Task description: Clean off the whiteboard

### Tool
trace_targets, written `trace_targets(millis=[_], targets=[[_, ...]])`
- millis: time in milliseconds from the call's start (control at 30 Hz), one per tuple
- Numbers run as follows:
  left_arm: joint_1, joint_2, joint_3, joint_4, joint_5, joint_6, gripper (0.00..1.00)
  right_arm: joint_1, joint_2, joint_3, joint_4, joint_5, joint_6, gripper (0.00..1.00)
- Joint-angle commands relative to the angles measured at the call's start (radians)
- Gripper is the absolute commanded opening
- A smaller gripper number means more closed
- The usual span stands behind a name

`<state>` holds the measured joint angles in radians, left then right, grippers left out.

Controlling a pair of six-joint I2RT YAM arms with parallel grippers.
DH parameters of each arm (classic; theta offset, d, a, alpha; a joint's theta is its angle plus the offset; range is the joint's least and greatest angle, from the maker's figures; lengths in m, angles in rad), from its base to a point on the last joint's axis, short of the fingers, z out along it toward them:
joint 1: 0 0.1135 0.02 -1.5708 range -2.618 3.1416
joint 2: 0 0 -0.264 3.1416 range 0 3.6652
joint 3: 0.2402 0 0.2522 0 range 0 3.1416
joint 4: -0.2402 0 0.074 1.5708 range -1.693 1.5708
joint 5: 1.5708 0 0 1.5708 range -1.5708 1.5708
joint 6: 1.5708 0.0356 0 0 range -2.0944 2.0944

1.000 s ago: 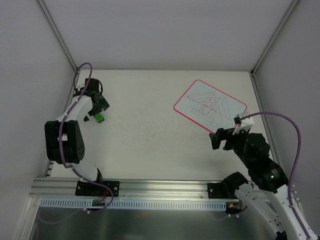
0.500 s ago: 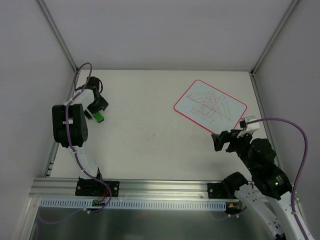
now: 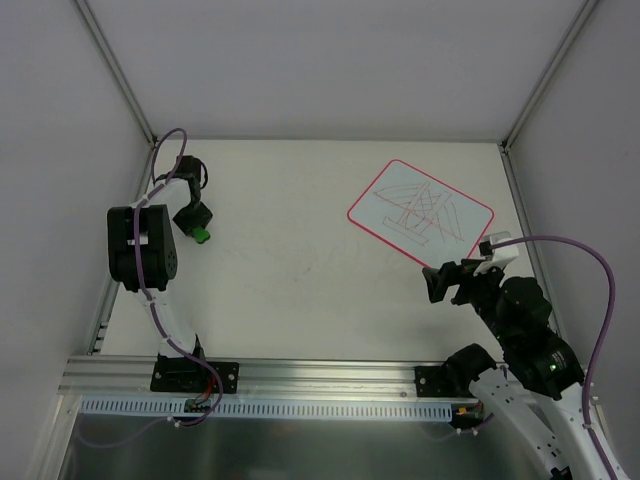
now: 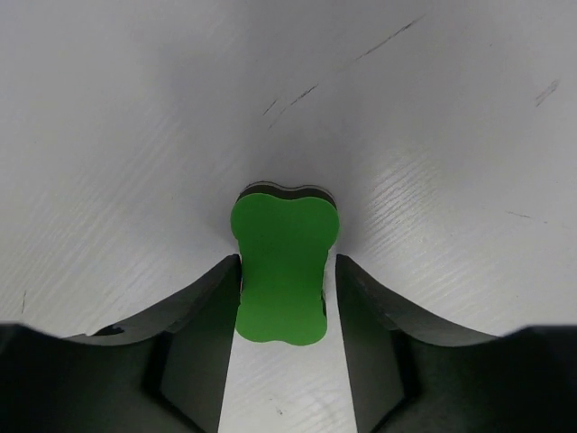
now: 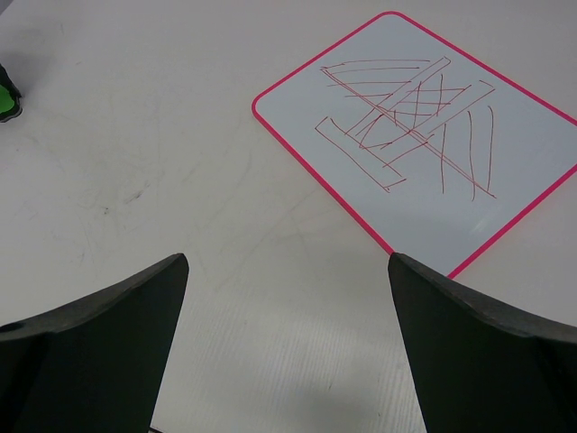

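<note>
The whiteboard [image 3: 420,212] lies flat at the table's far right, with a red border and red and dark scribbles across it. It fills the upper right of the right wrist view [image 5: 424,135]. A small green block [image 3: 201,235] lies at the far left of the table. My left gripper [image 3: 197,228] has come down over it. In the left wrist view the green block [image 4: 283,271] stands between both fingers, and the left gripper [image 4: 287,262] is closing on it. My right gripper [image 3: 437,282] is open just in front of the whiteboard's near corner, with nothing in the right gripper [image 5: 288,262].
White enclosure walls close in the table on the left, back and right. An aluminium rail [image 3: 300,375] runs along the near edge between the arm bases. The tabletop [image 3: 300,250] between block and board carries faint scuffs. The green block [image 5: 7,101] shows at the right wrist view's left edge.
My left gripper's jaws are closing in from wide open onto the green block, and the left arm's elbow has swung up. The right gripper dropped back slightly early on, then held still.
</note>
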<state>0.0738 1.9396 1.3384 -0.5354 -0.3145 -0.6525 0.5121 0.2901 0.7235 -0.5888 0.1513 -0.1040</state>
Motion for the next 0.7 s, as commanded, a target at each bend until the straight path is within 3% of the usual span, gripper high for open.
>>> trace_targets(millis=[0, 200, 333, 533, 667], targets=[[0.006, -0.021, 0.028, -0.009, 0.011, -0.009, 0.41, -0.001, 0.017, 0.001, 0.020, -0.007, 0.009, 0.99], [0.004, -0.105, 0.007, -0.012, 0.074, 0.050, 0.27, -0.003, 0.125, 0.008, 0.026, 0.019, 0.070, 0.99], [-0.012, -0.238, -0.027, -0.014, 0.162, 0.097, 0.17, -0.001, 0.350, 0.016, 0.105, 0.056, 0.159, 0.99], [-0.114, -0.417, -0.068, -0.051, 0.242, 0.250, 0.18, -0.027, 0.723, 0.069, 0.250, 0.048, 0.139, 0.98], [-0.190, -0.524, -0.135, -0.084, 0.246, 0.359, 0.19, -0.089, 0.954, 0.132, 0.364, -0.065, 0.121, 0.96]])
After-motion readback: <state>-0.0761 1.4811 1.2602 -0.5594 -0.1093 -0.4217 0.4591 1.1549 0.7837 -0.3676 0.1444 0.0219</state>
